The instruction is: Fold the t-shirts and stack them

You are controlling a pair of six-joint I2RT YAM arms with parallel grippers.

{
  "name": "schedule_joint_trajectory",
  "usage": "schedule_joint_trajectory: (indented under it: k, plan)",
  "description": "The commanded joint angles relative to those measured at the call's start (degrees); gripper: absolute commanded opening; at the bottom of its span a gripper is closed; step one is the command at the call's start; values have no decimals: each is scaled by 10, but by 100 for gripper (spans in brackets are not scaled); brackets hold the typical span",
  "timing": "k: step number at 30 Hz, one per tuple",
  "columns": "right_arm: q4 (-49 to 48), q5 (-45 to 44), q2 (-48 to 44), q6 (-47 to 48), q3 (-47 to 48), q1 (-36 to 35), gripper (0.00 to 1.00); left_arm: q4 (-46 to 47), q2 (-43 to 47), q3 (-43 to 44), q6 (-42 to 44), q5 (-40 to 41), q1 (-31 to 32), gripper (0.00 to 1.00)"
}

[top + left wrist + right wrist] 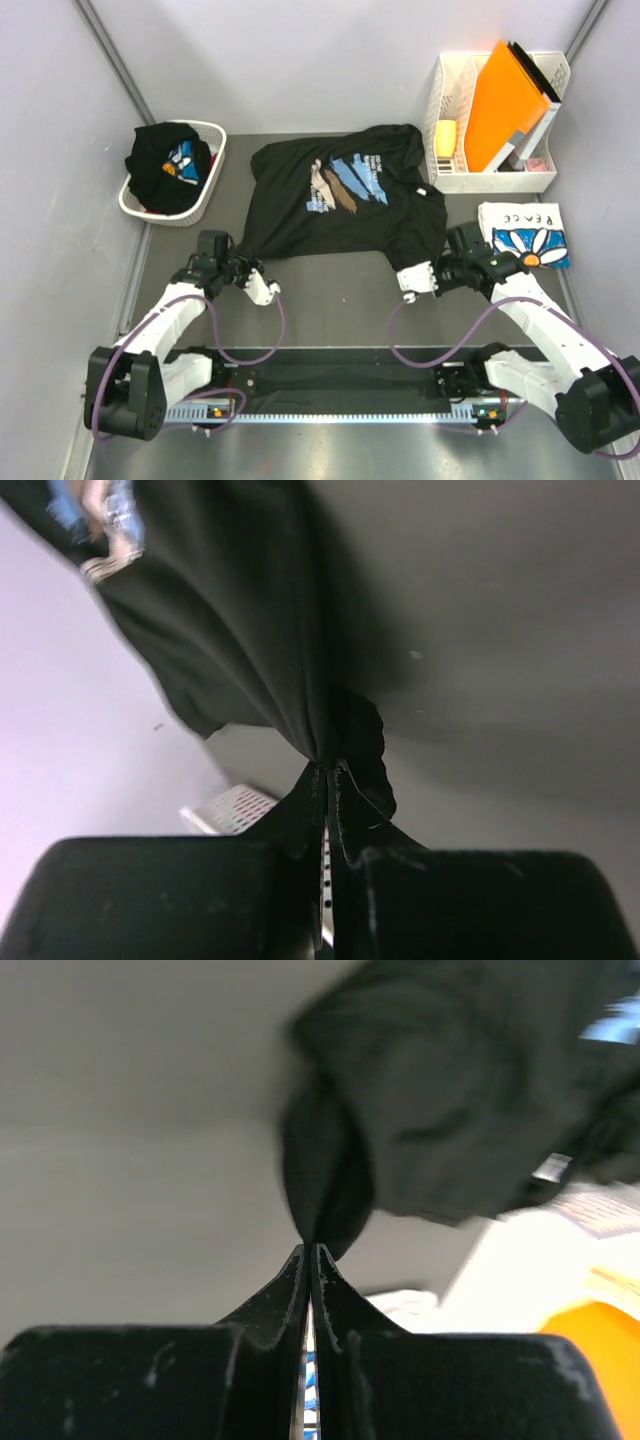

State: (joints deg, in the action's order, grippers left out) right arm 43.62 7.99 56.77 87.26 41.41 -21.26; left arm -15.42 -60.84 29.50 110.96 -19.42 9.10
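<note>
Top external view first: I see the black t-shirt (pixel 345 200) with the blue, white and tan brush-stroke print spread chest-up on the dark table (pixel 330 300), its collar toward the right. The left gripper (pixel 248 268) sits at the shirt's near-left hem corner and the right gripper (pixel 418 275) at the near-right corner. On the far left a white basket (pixel 205 195) holds a second black t-shirt (pixel 160 165), bunched up. On the right a folded white t-shirt (pixel 525 235) with a blue daisy print lies just beside the right arm. Behind it a white rack (pixel 445 95) holds an orange folder (pixel 510 100).

Left wrist view: the left gripper (pixel 328 770) has its jaws pressed together on a gathered fold of the black t-shirt (pixel 250 620), which stretches away up and to the left. A bit of the basket (pixel 235 805) shows behind the fingers.

Right wrist view: it is blurred, but I can see the right gripper (pixel 310 1252) pinching a tuck of the black t-shirt (pixel 440 1110), jaws closed on the cloth. The orange folder (pixel 600 1350) shows at the lower right corner
</note>
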Motion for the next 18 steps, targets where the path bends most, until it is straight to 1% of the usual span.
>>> schedule_joint_trajectory:
  k: [1, 5, 9, 10, 13, 14, 15, 16, 17, 18]
  plan:
    - [139, -3, 11, 37, 29, -6, 0, -202, -27, 80, 46, 12, -1, 0]
    - [166, -21, 11, 59, 26, -6, 0, -258, -52, 111, 66, 42, -4, 0]
    - [166, -55, -4, 84, 15, 4, 0, -263, -71, 119, 72, 88, -7, 0]
    - [166, -60, -8, 87, 18, 15, 0, -262, -77, 120, 74, 121, -8, 0]
    - [172, -54, -15, 98, 42, 46, 0, -278, -103, 145, 73, 141, -22, 0]
    - [174, -48, -17, 98, 51, 54, 0, -295, -110, 178, 73, 139, -34, 0]
    - [171, -41, -20, 98, 70, 62, 0, -339, -123, 199, 73, 130, -41, 0]
    - [165, -22, -25, 91, 80, 76, 0, -357, -127, 219, 66, 122, -45, 0]
    - [162, -11, -39, 77, 90, 84, 0, -374, -131, 263, 42, 106, -50, 0]
    - [162, -3, -44, 72, 114, 90, 0, -414, -133, 286, 33, 98, -51, 0]
